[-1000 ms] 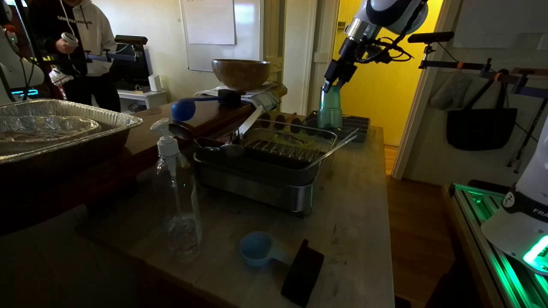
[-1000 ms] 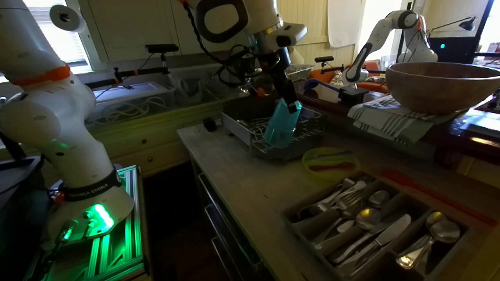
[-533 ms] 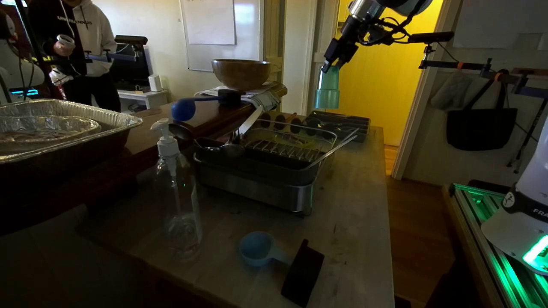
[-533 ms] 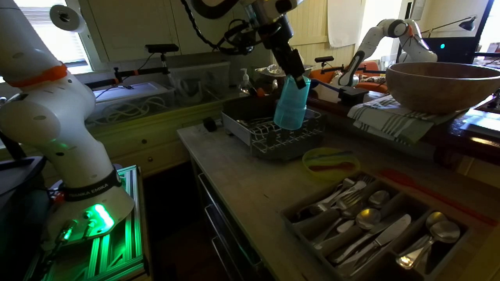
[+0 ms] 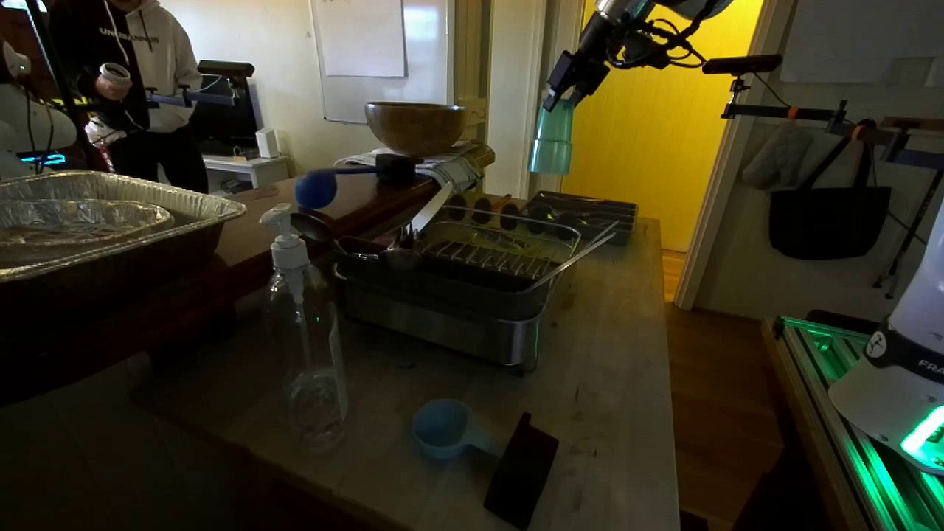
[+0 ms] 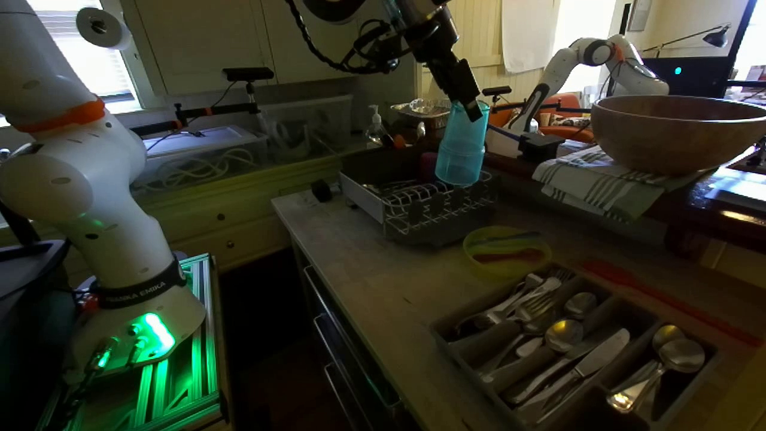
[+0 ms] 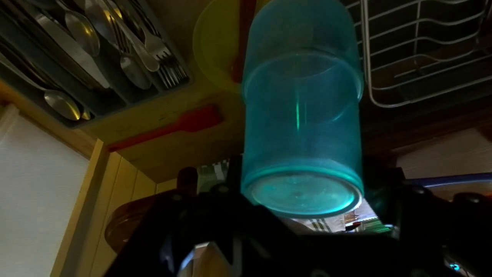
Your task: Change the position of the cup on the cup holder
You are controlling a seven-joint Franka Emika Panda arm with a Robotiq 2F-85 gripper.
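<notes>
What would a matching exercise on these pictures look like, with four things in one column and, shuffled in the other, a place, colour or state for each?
Column one
1. cup
2. wooden bowl
3. bottle
4. scoop

Column two
A. on a striped cloth
B. light blue, on the counter
C. in the air, gripped by the hand
D. clear, with a white pump

Right pairs: 1-C, 2-A, 3-D, 4-B

The wrist view crops the cup holder (image 7: 418, 38); an exterior view crops 1 person (image 5: 156, 81).
</notes>
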